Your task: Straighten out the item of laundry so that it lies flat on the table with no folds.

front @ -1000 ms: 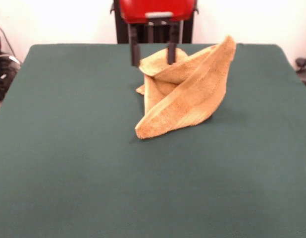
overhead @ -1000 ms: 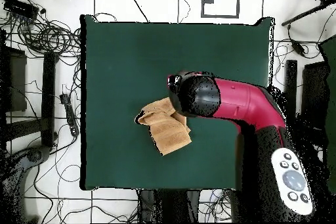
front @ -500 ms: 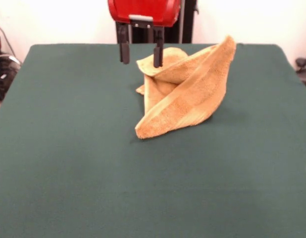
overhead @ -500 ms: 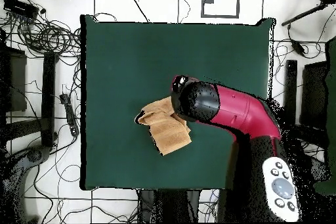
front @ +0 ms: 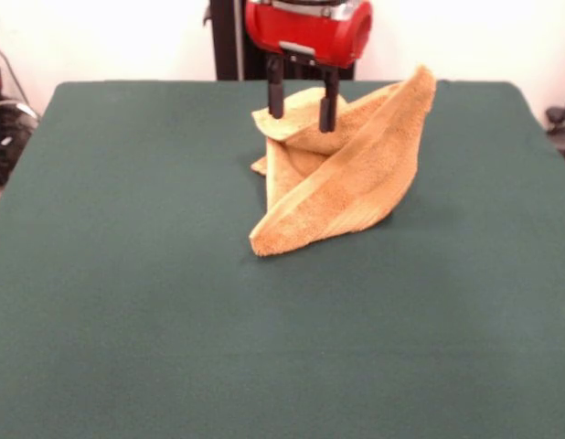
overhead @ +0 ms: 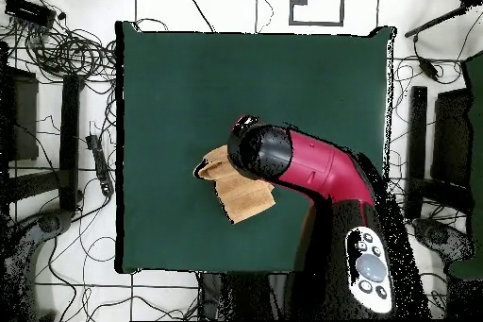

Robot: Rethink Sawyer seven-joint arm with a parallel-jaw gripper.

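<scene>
The item of laundry (front: 342,174), an orange-yellow terry towel, stands crumpled and folded on the dark green table (front: 127,274), one corner peaked up at the far right. My gripper (front: 302,110) hangs open over the towel's far left fold, its two dark fingers (front: 276,96) straddling that upper fold and holding nothing. In the overhead view the red arm covers only the towel's upper right edge; the gripper itself is hidden under the arm's head.
Cables and stands (overhead: 57,44) lie on the floor around the table (overhead: 189,82). The arm (overhead: 321,172) reaches in from the table's lower right in the overhead view.
The gripper swung from beside the towel's left fold to directly above it, staying open. The towel has not moved.
</scene>
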